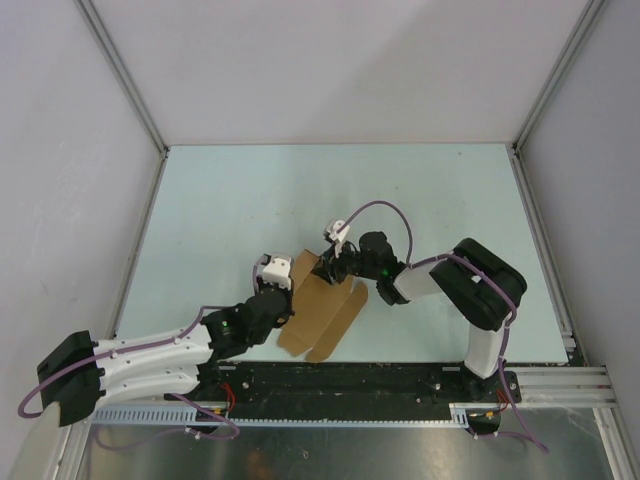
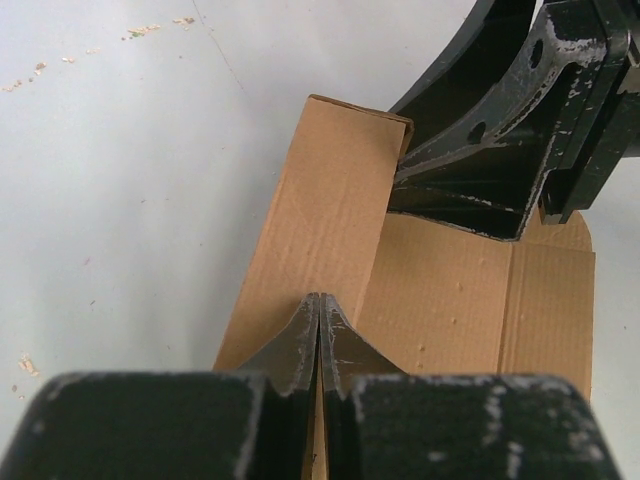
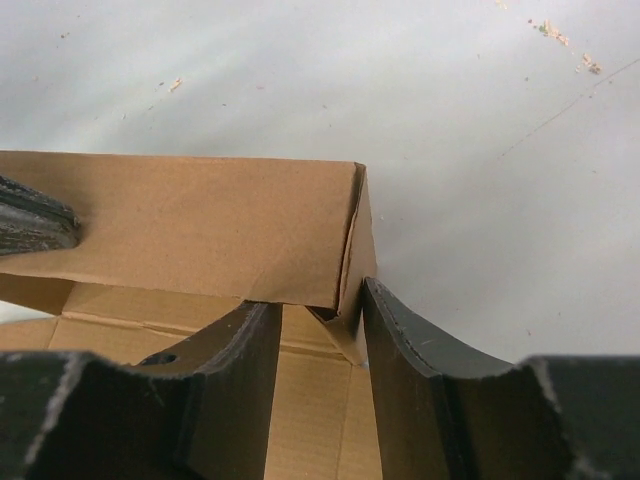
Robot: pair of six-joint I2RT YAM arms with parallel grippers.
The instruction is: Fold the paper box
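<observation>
1. Black fingers (image 2: 295, 350) of the left gripper (image 2: 318, 305) fill the bottom of the left wrist view. They are pressed together, with a thin edge of brown cardboard pinched between them.
2. That cardboard is the paper box (image 2: 440, 300), partly folded. One long panel stands raised at the centre left of this frame, and a flat creased panel lies to its right.
3. At the upper right of the same frame, the right gripper (image 2: 500, 150) sits at the far end of the box.
4. In the right wrist view its jaws stand apart at the bottom of the frame. A short end flap at the corner of the raised panel stands between them, close to the right-hand finger. Whether it touches cannot be told.
5. At the left edge of that view, a dark fingertip of the left gripper lies against the raised panel.
6. From above, the box lies on the pale table (image 1: 250, 200) at the lower centre of the frame. The left arm reaches it from the lower left and the right arm from the right.
</observation>
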